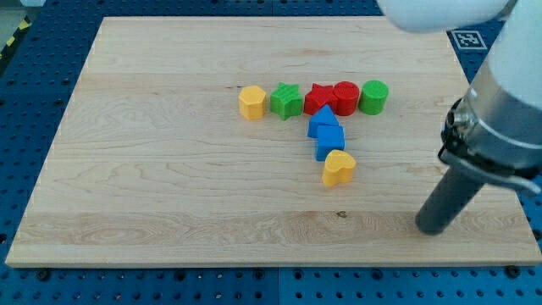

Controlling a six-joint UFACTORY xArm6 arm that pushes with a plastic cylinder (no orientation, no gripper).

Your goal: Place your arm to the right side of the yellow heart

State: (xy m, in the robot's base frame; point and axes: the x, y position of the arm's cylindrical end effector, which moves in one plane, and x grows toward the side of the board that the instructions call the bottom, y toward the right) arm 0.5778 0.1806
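The yellow heart (338,168) lies near the middle of the wooden board (169,169), just below a blue cube (329,141) and a blue triangular block (323,119). My tip (434,227) rests on the board well to the view's right of the heart and somewhat lower, with a wide gap between them. The dark rod rises from it to the arm body at the view's right edge.
A row of blocks sits above the heart: a yellow hexagon (251,102), a green star (287,101), a red star (319,99), a red cylinder (345,97) and a green cylinder (373,97). The board's front edge is close to my tip.
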